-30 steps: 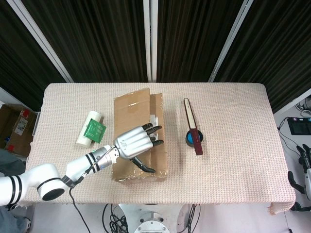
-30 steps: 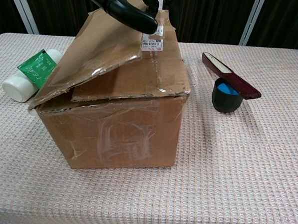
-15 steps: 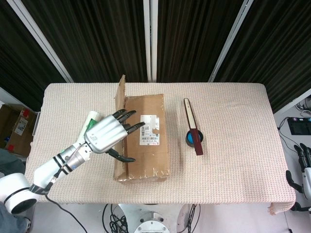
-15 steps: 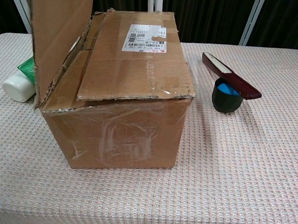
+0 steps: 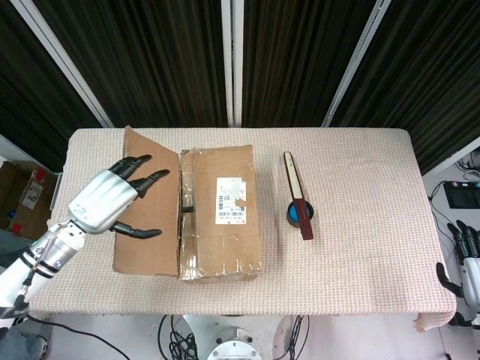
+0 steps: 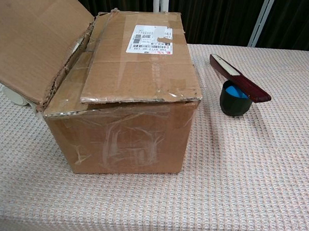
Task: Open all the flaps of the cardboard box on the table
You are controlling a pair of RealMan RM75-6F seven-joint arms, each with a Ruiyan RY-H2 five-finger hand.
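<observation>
Left hand: While it is hovering over the opened flap, my left hand [image 5: 105, 201] is spreading its fingers, gripping nothing.
Right hand: My right hand [image 5: 466, 255] is hanging past the table's right edge; grasp indeterminable.
Cardboard box: The cardboard box [image 6: 129, 98] is sitting mid-table [image 5: 360, 247], its left flap [image 5: 146, 240] lying outward and the other top flap [image 6: 139, 68] lying flat.

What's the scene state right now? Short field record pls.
box: cardboard box mid-table
left flap: left flap folded out to the box's left
right flap: right flap flat on top, bears a label
left hand: left hand above the left flap, fingers apart, holds nothing
right hand: right hand at the table's right edge, partly cut off
other: dark cup with a flat stick across its rim
</observation>
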